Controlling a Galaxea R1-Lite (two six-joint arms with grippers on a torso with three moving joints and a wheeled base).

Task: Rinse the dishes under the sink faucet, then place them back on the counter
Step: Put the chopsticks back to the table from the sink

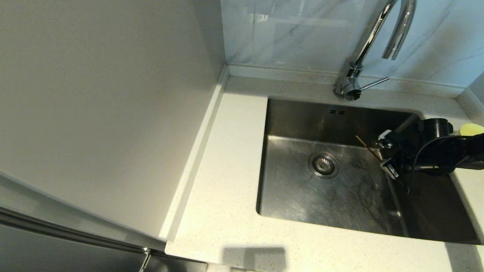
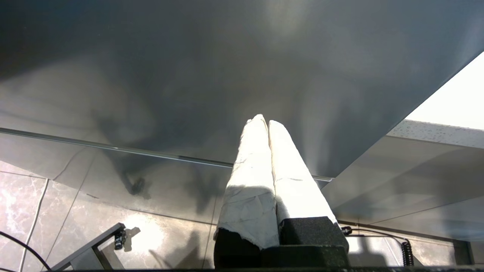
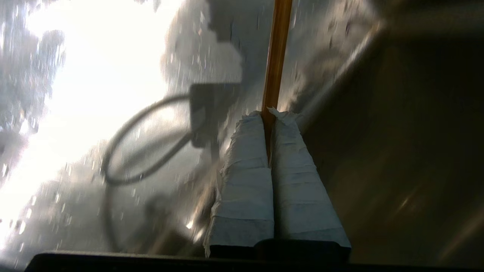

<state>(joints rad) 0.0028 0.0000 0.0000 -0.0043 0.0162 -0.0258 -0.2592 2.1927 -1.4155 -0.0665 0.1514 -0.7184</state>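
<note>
- Nearest us, the pale speckled counter (image 1: pixel 223 181) runs along the front and left of the sink (image 1: pixel 302 196), its low raised edge meeting the plain wall panel on the left.
- The left gripper (image 2: pixel 263 122) hangs parked below counter level, facing a dark cabinet front above a tiled floor; its two white-wrapped fingers (image 2: pixel 251 181) are pressed together with nothing between them.
- Into the basin now: a round drain strainer (image 1: pixel 323 165) sits in the middle of the wet steel floor.
- Over the sink's right side, the right gripper (image 1: pixel 382 153) reaches in from the right on its black arm.
- Its wrapped fingers (image 3: pixel 245 170) are pinched tight on the chopsticks (image 3: pixel 275 68), brown wood sticking straight out beyond the tips.
- From above, the chopsticks (image 1: pixel 367 148) slant up and away from the gripper toward the back of the basin, held clear over the steel.
- Just behind the arm, at the right edge on the counter, a sliver of a yellow bowl (image 1: pixel 471 129) peeks out.
- Farthest back, the faucet (image 1: pixel 372 41) rises from the counter behind the sink, its thin lever (image 1: pixel 374 83) pointing right, spout curving over the basin.
</note>
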